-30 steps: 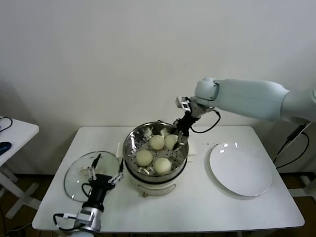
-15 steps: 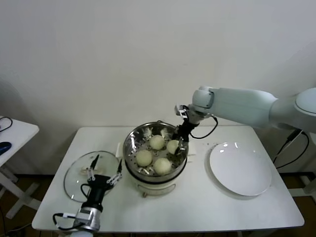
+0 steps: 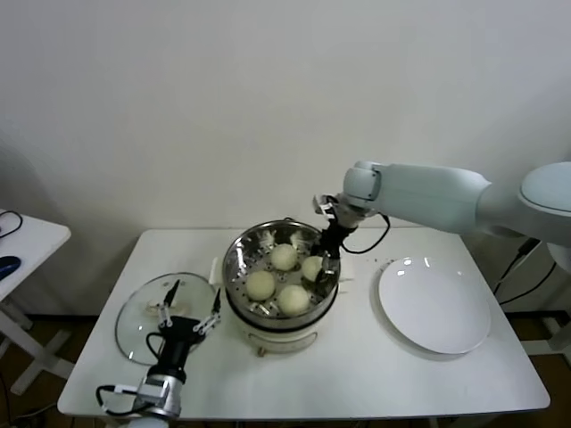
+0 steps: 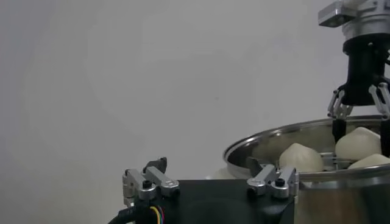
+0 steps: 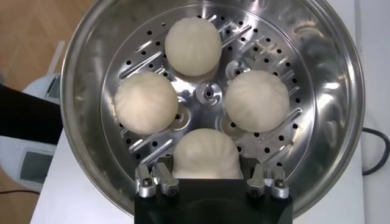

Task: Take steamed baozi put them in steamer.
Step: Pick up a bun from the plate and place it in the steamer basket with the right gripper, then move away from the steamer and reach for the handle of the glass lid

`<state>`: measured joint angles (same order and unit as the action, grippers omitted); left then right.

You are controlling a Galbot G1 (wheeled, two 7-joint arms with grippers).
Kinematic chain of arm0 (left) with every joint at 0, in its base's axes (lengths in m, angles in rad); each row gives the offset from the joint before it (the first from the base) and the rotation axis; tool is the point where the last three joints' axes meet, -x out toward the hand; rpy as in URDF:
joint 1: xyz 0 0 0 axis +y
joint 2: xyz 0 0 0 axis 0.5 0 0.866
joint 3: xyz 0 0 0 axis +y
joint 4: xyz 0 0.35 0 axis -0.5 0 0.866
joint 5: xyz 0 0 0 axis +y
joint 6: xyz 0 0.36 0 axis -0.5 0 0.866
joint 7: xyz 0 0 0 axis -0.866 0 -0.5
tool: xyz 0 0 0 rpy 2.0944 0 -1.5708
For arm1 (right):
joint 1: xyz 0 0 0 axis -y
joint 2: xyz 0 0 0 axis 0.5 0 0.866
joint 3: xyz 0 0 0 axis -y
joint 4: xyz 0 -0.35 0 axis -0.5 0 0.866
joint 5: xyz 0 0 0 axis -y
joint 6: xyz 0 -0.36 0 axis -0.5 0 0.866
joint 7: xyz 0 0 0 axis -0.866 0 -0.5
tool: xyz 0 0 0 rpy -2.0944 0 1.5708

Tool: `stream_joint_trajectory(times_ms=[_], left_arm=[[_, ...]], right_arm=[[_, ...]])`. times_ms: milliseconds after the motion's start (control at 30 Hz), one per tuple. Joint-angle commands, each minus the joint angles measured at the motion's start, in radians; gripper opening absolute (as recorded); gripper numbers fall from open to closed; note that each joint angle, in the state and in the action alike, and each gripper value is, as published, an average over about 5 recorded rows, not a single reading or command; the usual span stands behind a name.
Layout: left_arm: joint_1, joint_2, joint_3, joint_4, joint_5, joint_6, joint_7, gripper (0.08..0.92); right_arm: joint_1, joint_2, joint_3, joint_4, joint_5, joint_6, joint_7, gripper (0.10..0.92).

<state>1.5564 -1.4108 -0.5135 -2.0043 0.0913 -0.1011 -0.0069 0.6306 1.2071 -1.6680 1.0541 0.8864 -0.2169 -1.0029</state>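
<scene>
The right gripper (image 3: 326, 258) straddles the far-right steamed baozi (image 3: 312, 267) with widely parted jaws (grip uncertain), just inside the steamer (image 3: 239, 251) rim.

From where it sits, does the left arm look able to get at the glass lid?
Probably yes: the left tool hovers open right over the glass lid, which lies flat on the table beside the steamer, with nothing between them.

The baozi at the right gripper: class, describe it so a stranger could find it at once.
Find the steel steamer in the middle of the white table. Four baozi sit on its perforated tray; this one lies on the side nearest the white plate, between the right gripper's fingers.
</scene>
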Motion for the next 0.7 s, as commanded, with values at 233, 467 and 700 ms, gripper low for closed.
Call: stream_joint_trajectory(times_ms=[233,467,700], left_arm=[[0.0,0.0,0.001,0.0,0.001,0.002,-0.002,0.823],[-0.001,-0.002,0.002,0.003,0.001,0.004,-0.005,0.823],[-0.012,-0.007,0.002,-0.002,0.002,0.013,-0.016,0.823]], right_arm=[[-0.009,0.004,0.008,-0.004,-0.013,0.004,0.007,0.811],[0.017,-0.005,0.023,0.016,0.003,0.008,-0.003,0.823],[0.112,-0.083,0.031,0.138,0.068,0.016,-0.014,0.823]])
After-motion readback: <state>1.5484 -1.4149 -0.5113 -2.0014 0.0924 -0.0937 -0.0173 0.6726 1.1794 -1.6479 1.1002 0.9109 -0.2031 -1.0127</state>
